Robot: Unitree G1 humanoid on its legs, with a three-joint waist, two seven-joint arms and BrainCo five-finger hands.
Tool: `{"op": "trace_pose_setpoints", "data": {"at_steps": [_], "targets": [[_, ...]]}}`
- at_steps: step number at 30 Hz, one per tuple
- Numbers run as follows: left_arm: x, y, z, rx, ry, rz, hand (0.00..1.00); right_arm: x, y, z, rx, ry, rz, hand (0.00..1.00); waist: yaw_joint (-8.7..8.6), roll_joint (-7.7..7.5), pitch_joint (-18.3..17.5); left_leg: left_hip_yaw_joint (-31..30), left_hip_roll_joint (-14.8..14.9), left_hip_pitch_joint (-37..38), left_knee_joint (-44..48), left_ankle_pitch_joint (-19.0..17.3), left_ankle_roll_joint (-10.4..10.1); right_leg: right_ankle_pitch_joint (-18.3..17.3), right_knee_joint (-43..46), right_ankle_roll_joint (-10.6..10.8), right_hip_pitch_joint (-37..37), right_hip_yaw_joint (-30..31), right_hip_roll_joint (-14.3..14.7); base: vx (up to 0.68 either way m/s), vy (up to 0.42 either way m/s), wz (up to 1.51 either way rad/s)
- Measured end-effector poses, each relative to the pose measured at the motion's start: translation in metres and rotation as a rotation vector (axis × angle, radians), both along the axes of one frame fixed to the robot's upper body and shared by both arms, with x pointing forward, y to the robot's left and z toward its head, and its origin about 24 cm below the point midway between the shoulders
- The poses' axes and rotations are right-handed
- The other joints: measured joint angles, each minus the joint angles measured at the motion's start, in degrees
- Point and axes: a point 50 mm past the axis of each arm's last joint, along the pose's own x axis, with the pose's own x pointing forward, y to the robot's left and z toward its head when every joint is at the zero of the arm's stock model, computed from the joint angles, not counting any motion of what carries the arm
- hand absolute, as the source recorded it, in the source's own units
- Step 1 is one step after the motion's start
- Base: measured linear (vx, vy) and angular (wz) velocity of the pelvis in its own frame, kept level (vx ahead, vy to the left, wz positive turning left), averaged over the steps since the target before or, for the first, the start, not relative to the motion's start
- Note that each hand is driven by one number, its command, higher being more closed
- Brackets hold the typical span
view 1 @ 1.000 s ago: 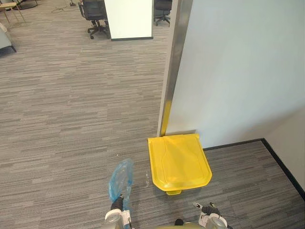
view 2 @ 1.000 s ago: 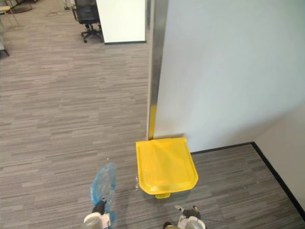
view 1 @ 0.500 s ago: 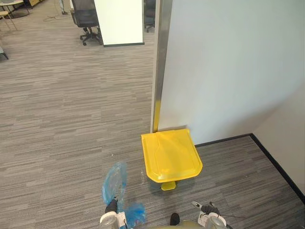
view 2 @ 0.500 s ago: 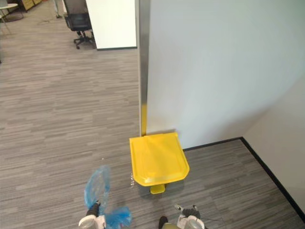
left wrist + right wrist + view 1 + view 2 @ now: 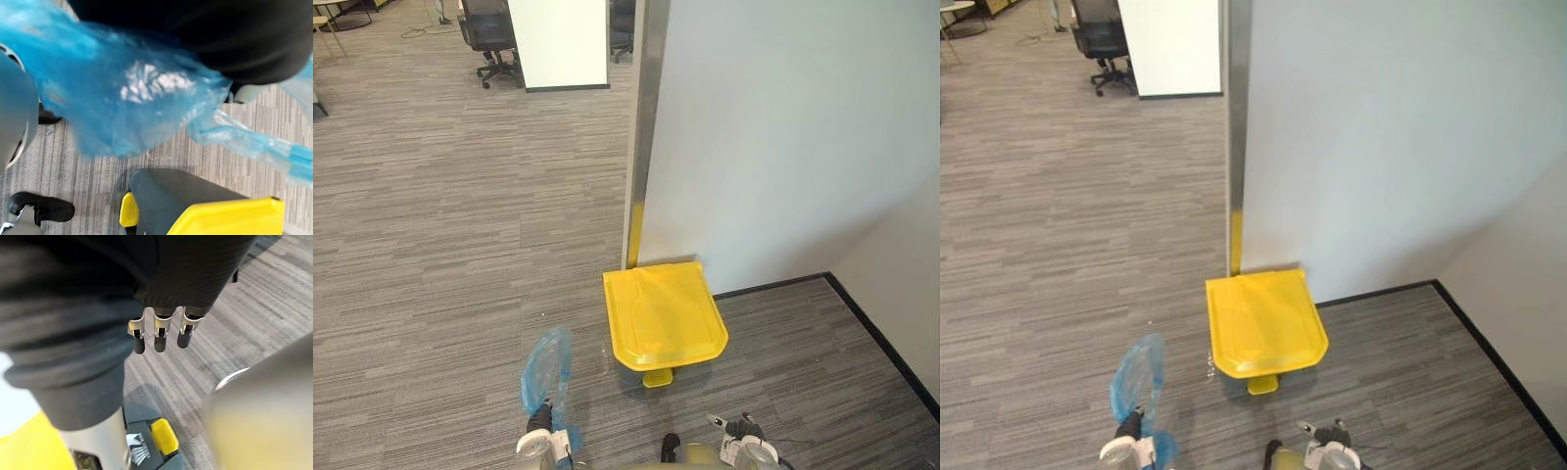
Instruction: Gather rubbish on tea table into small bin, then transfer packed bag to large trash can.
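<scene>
Left robot hand (image 5: 540, 425): low on the robot's left, carrying a crumpled translucent blue plastic bag (image 5: 546, 364) that stands up above it. The bag covers the grip, so I cannot tell whether the hand is closed.
Right robot hand (image 5: 160, 335): low on the robot's right, straight and relaxed, holding nothing.
Floor: grey striped carpet floor (image 5: 440, 245) across the whole room.
Wall: pale blank wall (image 5: 783, 137) ahead and to the right, ending in an upright silver metal corner strip (image 5: 648, 117).
Trash can: large dark grey trash can with a flat yellow lid (image 5: 664, 315). It stands on the carpet with its back to the wall, just beside the strip, and its lid is down.
Bag position: held over the carpet to the left of the trash can, apart from it.
Pedal: small yellow foot pedal (image 5: 656, 378) at the can's near base.
</scene>
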Motion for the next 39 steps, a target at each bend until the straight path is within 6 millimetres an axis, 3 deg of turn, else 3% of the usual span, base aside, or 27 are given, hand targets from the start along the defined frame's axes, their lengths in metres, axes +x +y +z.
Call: {"op": "trace_pose_setpoints", "data": {"at_steps": [2, 4, 5, 6, 8, 9, 12, 16, 24, 32, 34, 35, 36, 37, 39], "targets": [[-0.001, 0.007, 0.000, 0.017, 0.009, -0.002, 1.00, 0.002, 0.001, 0.000, 0.003, -0.002, -0.010, 0.00, 0.21, -0.75, 0.5, 0.3, 0.2, 0.5, 3.2, -2.8, -0.2, 1.2, -4.2, -0.6, -4.7, 0.2, 2.1, 0.23, -0.011, 0.07], [-0.003, 0.009, -0.001, 0.019, 0.019, -0.001, 1.00, 0.000, 0.000, 0.000, 0.002, 0.006, -0.023, 0.00, 0.18, -1.19, 0.3, 0.1, -0.5, 1.3, 5.0, -4.8, -0.7, 4.1, -8.7, -1.1, -1.9, -0.1, 2.6, 0.33, -0.054, 0.07], [0.005, 0.008, 0.001, 0.015, 0.002, 0.000, 1.00, 0.008, 0.001, 0.002, 0.005, -0.010, -0.027, 0.00, 0.52, -0.43, 1.6, -0.5, -0.2, 1.4, 6.6, -5.9, -1.9, 3.9, -8.5, -6.8, -0.7, -0.4, 2.5, 0.32, -0.011, 0.12], [0.008, 0.002, 0.002, -0.005, -0.006, 0.005, 1.00, 0.017, -0.001, 0.006, 0.003, -0.035, -0.041, 0.00, 0.14, 0.52, 2.7, -1.5, -0.5, 1.1, 7.9, -5.1, -2.7, 2.8, -5.6, -7.4, -1.1, -0.3, 1.5, 0.30, -0.005, 0.20], [0.014, -0.013, 0.002, -0.039, -0.024, -0.001, 1.00, 0.011, -0.010, 0.005, -0.014, -0.025, -0.070, 0.00, -0.32, 1.23, 3.1, -3.4, -1.6, 3.2, 7.6, -3.1, -2.9, 1.8, 1.1, -7.4, -1.8, -0.1, -0.6, 0.24, -0.031, 0.47], [0.015, -0.018, 0.003, -0.050, -0.029, -0.007, 1.00, 0.007, -0.013, 0.005, -0.024, -0.019, -0.074, 0.00, -0.30, 1.12, 2.2, -4.9, -1.7, 3.9, 8.2, -2.6, -2.7, -1.6, 1.0, -6.0, -2.6, -0.1, 0.9, 0.22, -0.058, 0.39], [0.018, -0.018, 0.004, -0.045, -0.040, -0.023, 1.00, 0.014, -0.002, 0.006, 0.002, -0.042, -0.060, 0.00, 0.05, 1.80, 1.5, -5.5, -0.2, 2.8, 10.3, -3.5, -1.8, -1.6, -4.8, -8.1, 0.1, -2.0, 2.3, 0.29, -0.116, 0.03], [0.023, -0.023, 0.005, -0.067, -0.052, -0.044, 1.00, 0.014, 0.005, 0.004, 0.017, -0.033, -0.050, 0.00, -0.01, 1.35, 1.3, -5.5, 0.7, 3.1, 8.3, -3.5, -1.8, -1.3, -6.2, -8.0, 0.1, -2.7, 3.1, 0.08, -0.056, 0.07], [0.008, -0.028, 0.000, -0.073, -0.011, -0.058, 1.00, 0.007, 0.006, 0.002, 0.015, -0.015, -0.038, 0.00, -0.27, 1.18, -0.9, -6.4, 0.5, 3.3, 4.0, -3.5, -1.8, 0.5, -9.1, -7.4, 0.2, -3.6, 2.9, -0.03, -0.016, 0.12], [0.007, -0.029, -0.001, -0.056, 0.000, -0.113, 1.00, 0.003, 0.009, -0.001, 0.022, 0.001, -0.007, 0.00, -0.51, 0.27, -1.3, -5.8, -1.7, 5.2, 0.5, -3.3, -2.1, 3.5, -8.7, -6.5, 0.4, -3.0, 1.0, -0.10, 0.015, -0.01], [0.006, -0.028, -0.001, -0.055, 0.003, -0.107, 1.00, 0.004, 0.008, 0.000, 0.019, -0.006, -0.006, 0.00, -0.31, 0.51, -1.5, -5.1, -1.3, 4.4, 0.2, -2.0, -0.9, 9.6, -12.1, -2.1, -0.1, -0.9, 2.6, -0.16, 0.042, -0.13], [0.005, -0.025, -0.002, -0.053, 0.003, -0.091, 1.00, 0.011, 0.004, 0.005, -0.002, -0.035, -0.002, 0.00, -1.21, 1.21, -1.6, -4.8, -0.6, 2.9, -0.5, -1.2, -0.6, 4.8, 2.8, -4.3, -3.2, 1.2, 1.7, -0.10, 0.023, 0.05], [0.006, -0.025, -0.001, -0.051, 0.002, -0.091, 1.00, 0.009, 0.004, 0.004, -0.006, -0.030, 0.003, 0.00, -1.43, 0.72, -1.3, -5.3, -0.8, 3.0, -0.8, -1.2, -0.7, 3.3, 6.9, -4.6, -3.3, 1.8, 1.1, -0.11, -0.048, 0.36], [0.005, -0.022, -0.001, -0.044, 0.000, -0.090, 1.00, -0.002, 0.006, 0.000, -0.005, 0.008, 0.012, 0.00, -1.42, -1.00, -1.4, -6.1, -1.4, 2.4, -0.3, -1.2, -0.7, 0.0, 15.0, -4.0, -2.2, 4.5, 0.0, -0.09, -0.111, 0.36], [0.004, -0.018, -0.001, -0.037, 0.005, -0.085, 1.00, -0.012, 0.006, -0.003, -0.002, 0.034, 0.007, 0.00, -1.19, -1.53, -2.0, -6.9, -1.7, 0.2, 1.3, -1.2, -0.7, -4.0, 15.5, -4.0, 1.8, 5.0, -2.2, -0.07, -0.127, 0.20]]}}
